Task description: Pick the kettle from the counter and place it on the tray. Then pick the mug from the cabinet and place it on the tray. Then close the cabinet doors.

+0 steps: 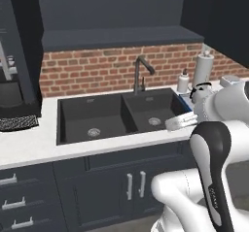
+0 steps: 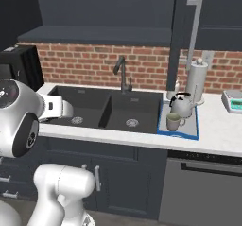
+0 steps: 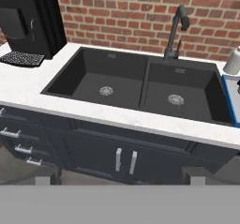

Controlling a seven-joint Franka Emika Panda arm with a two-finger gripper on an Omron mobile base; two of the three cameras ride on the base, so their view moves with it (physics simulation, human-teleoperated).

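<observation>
Left base view: black double sink [image 1: 124, 114] set in the white table [image 1: 29, 146], brick wall behind. At far right, kettle [image 1: 200, 91] partly hidden by the white arm, paper-towel roll [image 1: 203, 68] and soap bottle [image 1: 183, 82] just beside it. Underside of the dark cabinet [image 1: 116, 12] overhead.

Right base view: kettle [image 2: 182, 104] and mug [image 2: 173, 121] both standing on the blue-rimmed tray [image 2: 193, 133], mug in front of kettle, tray just right of the sink [image 2: 111, 109]. One cabinet door [image 2: 189, 36] swung open, edge-on, silver bar handle facing out. Judged progress: both placements done; closing the doors left.

Hand view: looking down over sink [image 3: 136, 85], faucet [image 3: 176, 31] and lower drawers; coffee machine [image 3: 30, 19] at upper left; blue corner of tray [image 3: 229, 101] at right edge. Fingers [image 3: 196, 175] apart, at opposite lower corners, nothing between them.

Differences: tray contents and open door plain from the right base view alone; coffee machine front clearest in the hand view.
</observation>
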